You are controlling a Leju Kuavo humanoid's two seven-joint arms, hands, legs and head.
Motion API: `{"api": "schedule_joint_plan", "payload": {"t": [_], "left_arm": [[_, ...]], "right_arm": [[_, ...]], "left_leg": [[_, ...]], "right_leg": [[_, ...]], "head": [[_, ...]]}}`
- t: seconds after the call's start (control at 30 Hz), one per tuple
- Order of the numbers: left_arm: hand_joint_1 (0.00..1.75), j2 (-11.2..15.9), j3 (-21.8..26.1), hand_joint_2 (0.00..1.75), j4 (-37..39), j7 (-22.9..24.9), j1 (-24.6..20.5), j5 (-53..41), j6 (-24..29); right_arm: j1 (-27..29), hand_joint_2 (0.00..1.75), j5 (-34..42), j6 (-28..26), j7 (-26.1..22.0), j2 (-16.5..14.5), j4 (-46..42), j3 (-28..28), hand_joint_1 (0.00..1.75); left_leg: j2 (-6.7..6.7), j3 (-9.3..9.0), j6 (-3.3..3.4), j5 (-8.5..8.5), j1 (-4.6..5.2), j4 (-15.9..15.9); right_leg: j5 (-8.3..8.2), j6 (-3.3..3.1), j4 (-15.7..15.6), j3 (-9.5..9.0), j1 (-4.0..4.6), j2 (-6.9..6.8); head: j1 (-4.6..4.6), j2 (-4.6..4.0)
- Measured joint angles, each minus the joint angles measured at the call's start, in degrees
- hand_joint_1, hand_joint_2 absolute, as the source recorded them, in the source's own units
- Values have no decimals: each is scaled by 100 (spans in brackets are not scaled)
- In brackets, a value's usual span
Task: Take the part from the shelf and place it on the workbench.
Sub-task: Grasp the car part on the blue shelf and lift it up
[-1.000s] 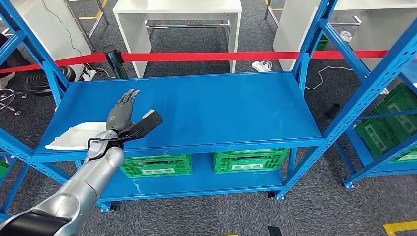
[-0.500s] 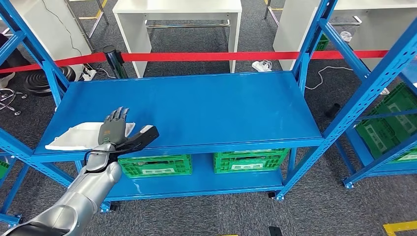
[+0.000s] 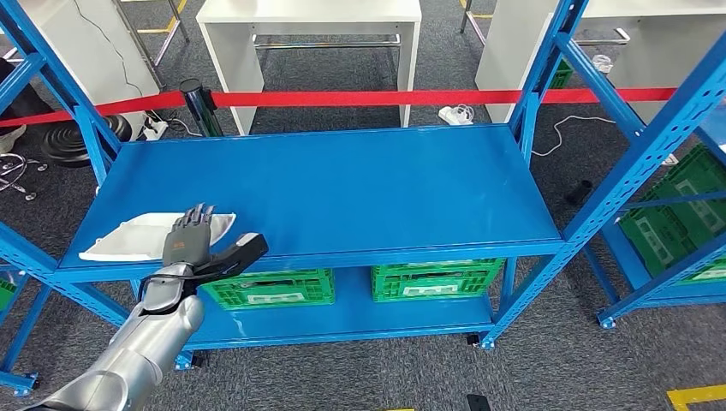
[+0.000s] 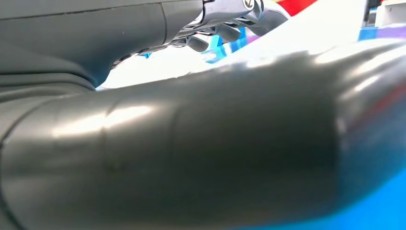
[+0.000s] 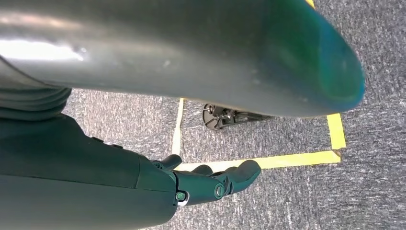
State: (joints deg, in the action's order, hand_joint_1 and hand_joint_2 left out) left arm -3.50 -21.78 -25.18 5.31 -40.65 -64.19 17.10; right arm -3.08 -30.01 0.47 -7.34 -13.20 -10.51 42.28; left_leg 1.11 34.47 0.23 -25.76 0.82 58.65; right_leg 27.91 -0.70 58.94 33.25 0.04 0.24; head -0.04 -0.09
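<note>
No readable text anywhere.
White label strips visible on the front of the green plastic lattice crates under the blue metal shelf board, but lettering too small and blurred to read.

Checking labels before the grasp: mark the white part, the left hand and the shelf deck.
white part (image 3: 128, 237), head view, on its flat top left of the fingers.
left hand (image 3: 190, 242), head view, on the back of the hand.
shelf deck (image 3: 360, 188), head view, on bare blue surface mid-deck.

Glossy blue painted-metal shelf, matt white part, rough grey carpet.
</note>
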Motion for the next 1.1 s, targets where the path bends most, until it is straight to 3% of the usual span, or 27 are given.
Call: {"api": "schedule_joint_plan", "payload": {"t": [0.1, 0.23, 0.87, 1.0, 1.1], "left_arm": [[0, 14, 73, 0, -25, -49, 50, -7, -44], [0, 17, 165, 175, -35, -116, 82, -20, -58], [0, -26, 390, 175, -50, -268, 92, -275, -55], [174, -77, 560, 175, -120, -398, 114, -414, 152], [175, -90, 616, 175, -132, -460, 134, -424, 199]], "right_arm": [[-1, 0, -2, 8, -25, 2, 0, 2, 0], [-2, 0, -22, 17, -31, 2, 0, 4, 0], [-4, 0, -79, 24, -13, 2, 0, 80, 0], [-9, 0, -121, 36, 18, 2, 0, 130, 0], [-10, 0, -133, 38, 33, 1, 0, 141, 0]], "left_leg": [[0, 0, 0, 0, 0, 0], [0, 0, 0, 0, 0, 0], [0, 0, 0, 0, 0, 0], [-1, -2, 0, 0, 0, 0], [-1, -2, 0, 0, 0, 0]], "right_leg": [[0, 0, 0, 0, 0, 0], [0, 0, 0, 0, 1, 0], [0, 0, 0, 0, 0, 0], [0, 0, -1, -1, 0, 0], [0, 0, 0, 0, 1, 0]], "head": [[0, 0], [0, 0], [0, 0], [0, 0], [0, 0]]}}
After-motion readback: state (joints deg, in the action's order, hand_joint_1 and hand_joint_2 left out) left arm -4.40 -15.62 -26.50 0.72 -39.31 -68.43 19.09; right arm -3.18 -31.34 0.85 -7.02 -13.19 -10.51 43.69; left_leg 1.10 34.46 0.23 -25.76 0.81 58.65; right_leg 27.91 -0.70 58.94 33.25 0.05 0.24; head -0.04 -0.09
